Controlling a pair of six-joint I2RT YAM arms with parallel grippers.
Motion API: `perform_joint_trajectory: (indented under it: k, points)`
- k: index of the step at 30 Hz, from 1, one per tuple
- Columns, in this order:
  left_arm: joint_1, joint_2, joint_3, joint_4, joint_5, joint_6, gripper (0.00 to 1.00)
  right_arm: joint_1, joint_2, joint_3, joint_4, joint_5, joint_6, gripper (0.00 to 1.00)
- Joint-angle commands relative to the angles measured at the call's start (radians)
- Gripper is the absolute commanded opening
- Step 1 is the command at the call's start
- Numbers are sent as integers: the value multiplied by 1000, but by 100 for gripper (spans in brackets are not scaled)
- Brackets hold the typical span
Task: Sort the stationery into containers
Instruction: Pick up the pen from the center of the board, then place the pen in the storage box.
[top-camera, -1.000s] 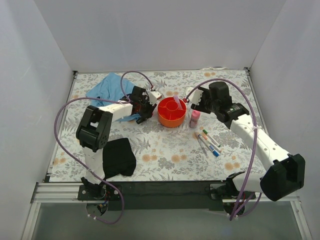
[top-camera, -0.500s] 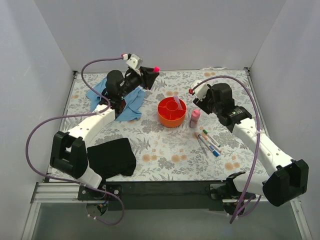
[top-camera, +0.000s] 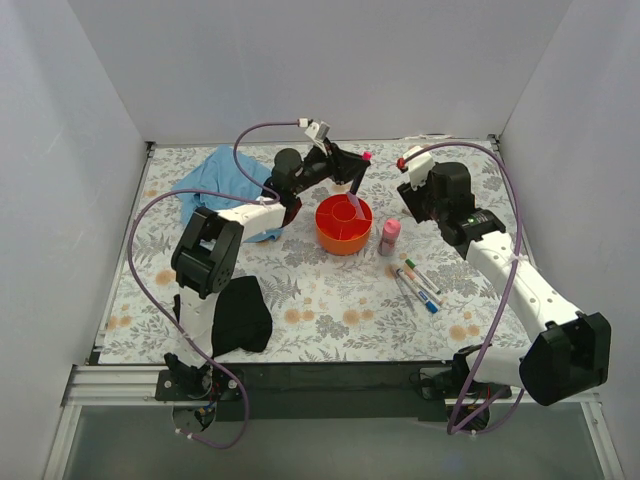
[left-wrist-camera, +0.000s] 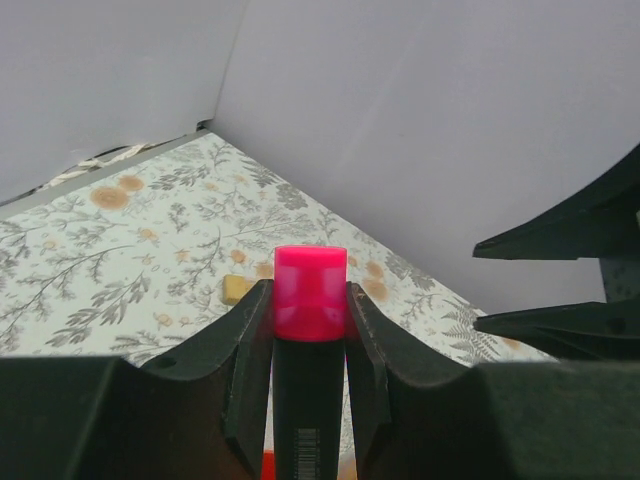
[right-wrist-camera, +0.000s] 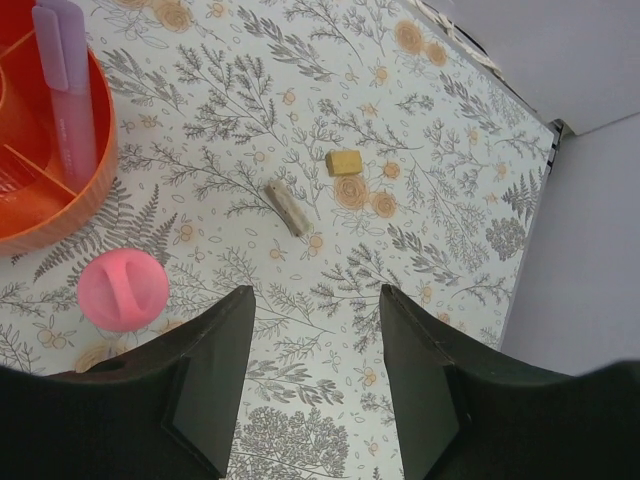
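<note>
Orange bowl (right-wrist-camera: 95, 170) is the only container out here, and so far it holds just one lilac stick. It leans in one outer compartment on the far side, with its end poking up past the rim. I can't make out anything in the other compartments or the centre well.

So it's early days. The left gripper (left-wrist-camera: 308, 302) is clamped on the highlighter (left-wrist-camera: 310, 278), pink cap sticking out beyond the fingers. It's carried high over the far part of the table, just behind the bowl, not yet in it. That looks like the piece in play right now.

The right gripper (right-wrist-camera: 315, 295) hangs with jaws apart and nothing between them, above bare table right of the bottle (right-wrist-camera: 122, 290). The bottle stands just beside the bowl, outside it. The markers (top-camera: 418, 282) lie together on the table nearer the arms, untouched. A small yellow block (right-wrist-camera: 343, 162) and a short brown stub (right-wrist-camera: 287, 210) lie loose too. Most of the sorting is left, by my reckoning.
</note>
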Motion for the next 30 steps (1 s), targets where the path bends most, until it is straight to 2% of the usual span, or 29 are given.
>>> perform_joint_trajectory:
  k: [1,12,23,30]
  points:
    - [-17,-24,43,123,25,-47,0,-15,-4,15,53,-6,38,61]
    - [-27,28,-85,249,68,-62,0,-29,15,8,54,-20,27,61]
    - [-31,144,-31,324,88,-75,0,-40,33,-9,54,-34,24,61]
    - [-33,174,-61,345,111,-67,1,-40,49,-18,54,-49,27,60]
